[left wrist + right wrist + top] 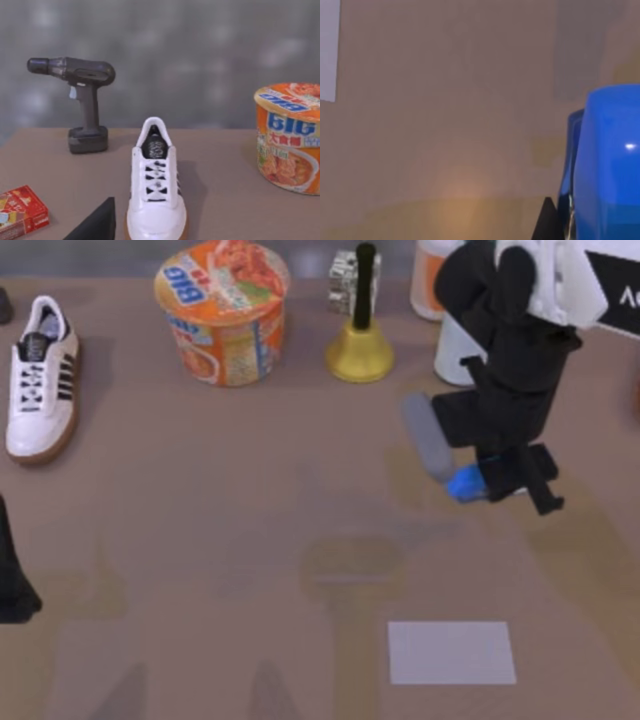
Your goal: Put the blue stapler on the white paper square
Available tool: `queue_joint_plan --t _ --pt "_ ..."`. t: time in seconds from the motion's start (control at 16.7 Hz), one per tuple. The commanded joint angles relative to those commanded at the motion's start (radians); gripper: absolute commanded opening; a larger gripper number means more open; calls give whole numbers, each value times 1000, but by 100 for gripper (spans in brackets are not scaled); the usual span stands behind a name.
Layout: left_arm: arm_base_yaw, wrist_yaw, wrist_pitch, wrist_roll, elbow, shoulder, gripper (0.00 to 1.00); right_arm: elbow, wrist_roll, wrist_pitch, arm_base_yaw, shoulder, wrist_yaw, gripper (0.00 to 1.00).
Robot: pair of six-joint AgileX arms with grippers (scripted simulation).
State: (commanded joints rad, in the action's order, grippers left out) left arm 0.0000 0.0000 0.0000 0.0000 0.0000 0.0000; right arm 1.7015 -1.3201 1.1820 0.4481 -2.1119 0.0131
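Right gripper [503,478]: over the right half of the table, reaching down from the top right corner, its dark fingers closed around the blue stapler.
Blue stapler [464,483]: only a bright blue end pokes out to the left of the gripper in the top view; a grey part of the gripper is up and to the left of it, and the stapler looks lifted clear of the surface. In the right wrist view the stapler [607,165] fills the corner as a glossy blue block, very close to the lens.
White paper square [451,652]: flat on the table near the front edge, right of centre, well apart from the stapler and nothing on it. The right wrist view catches just one pale strip of it [329,47].
Left gripper [14,580]: parked at the left edge of the table (only a dark tip of it shows, so I cannot tell how its fingers stand).
Back row: a white sneaker [40,380] at the left, an orange noodle cup [222,310], then a gold bell with a black handle [360,335], a small silver object [345,280] behind it.
Left wrist view: the same sneaker [156,195] and cup [290,137], plus a grey power drill [82,100] standing upright and a red box [20,210].
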Motion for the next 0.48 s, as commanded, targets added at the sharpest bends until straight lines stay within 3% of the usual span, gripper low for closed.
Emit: queue_joint_plan --t 0.48 --pt "0 0 0 0 0 0 100 60 7 76 0 31 0 0"
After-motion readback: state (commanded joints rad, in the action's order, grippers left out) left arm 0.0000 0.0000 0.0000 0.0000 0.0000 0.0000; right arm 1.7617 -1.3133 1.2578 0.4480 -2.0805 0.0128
